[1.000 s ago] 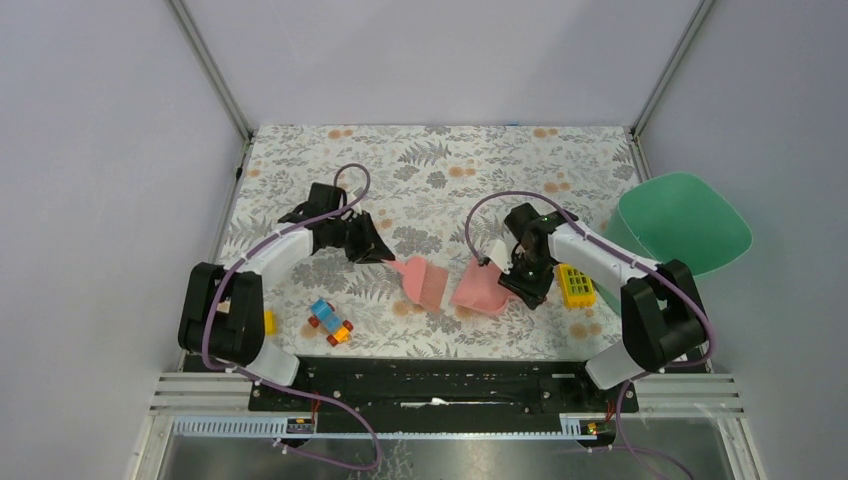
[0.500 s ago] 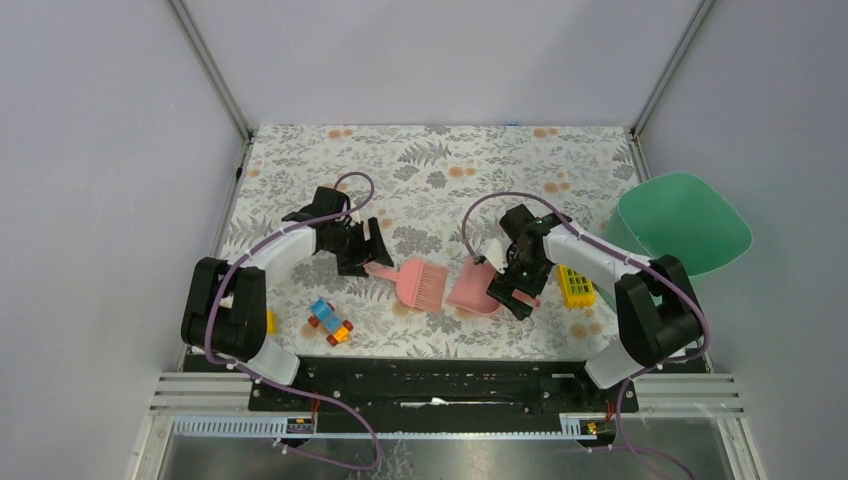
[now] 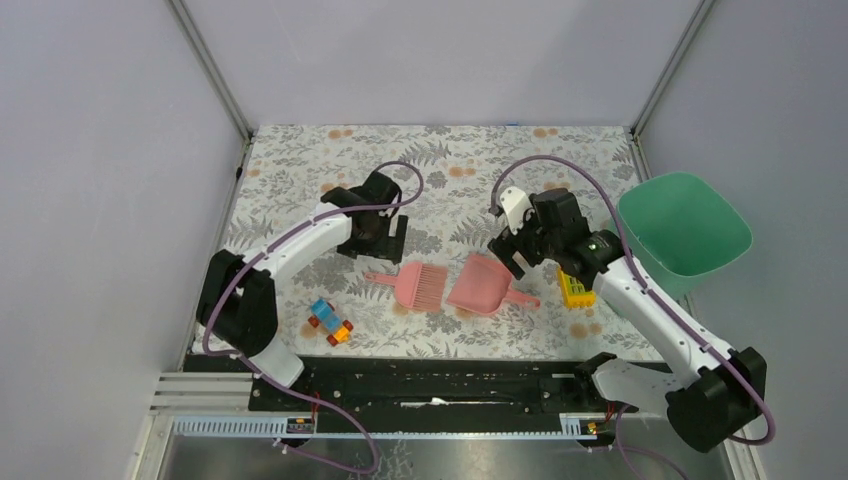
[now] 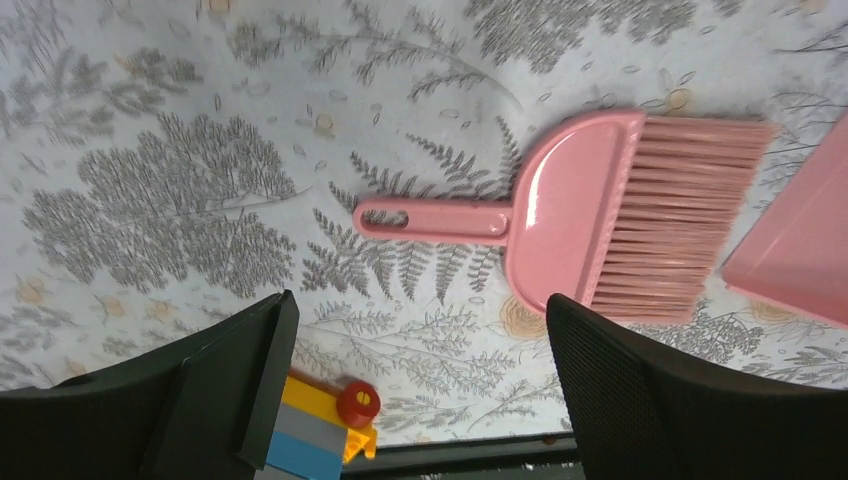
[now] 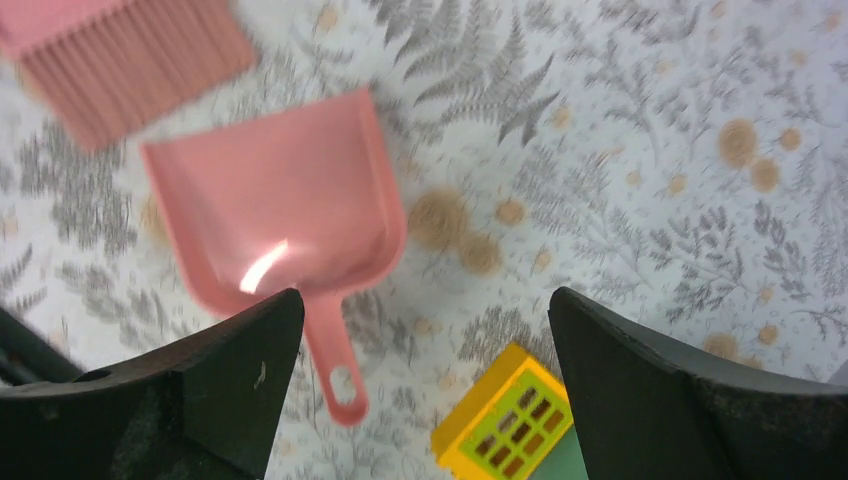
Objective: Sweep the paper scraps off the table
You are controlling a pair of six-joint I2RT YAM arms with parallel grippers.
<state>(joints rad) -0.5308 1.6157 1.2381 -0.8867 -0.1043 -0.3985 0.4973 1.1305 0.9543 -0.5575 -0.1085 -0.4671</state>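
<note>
No paper scraps show in any view. The table (image 3: 450,160), under its fern-print cloth, carries a pink brush (image 3: 415,283) and a pink dustpan (image 3: 482,285) lying flat side by side near the front. My left gripper (image 3: 380,235) hangs open above and behind the brush handle; in the left wrist view the brush (image 4: 590,215) lies beyond the gripper (image 4: 418,350), untouched. My right gripper (image 3: 515,250) is open above the dustpan's right side. The dustpan (image 5: 280,200) looks empty, and its handle lies beside the gripper's (image 5: 425,340) left finger.
A green bin (image 3: 683,222) stands off the table's right edge. A yellow grid-topped block (image 3: 575,287) sits just right of the dustpan handle. Colourful toy bricks (image 3: 330,322) lie front left, below the brush handle.
Both grippers opened, letting go of the brush and the dustpan, which now lie flat on the cloth. The right arm lifted and drew back from the dustpan.
</note>
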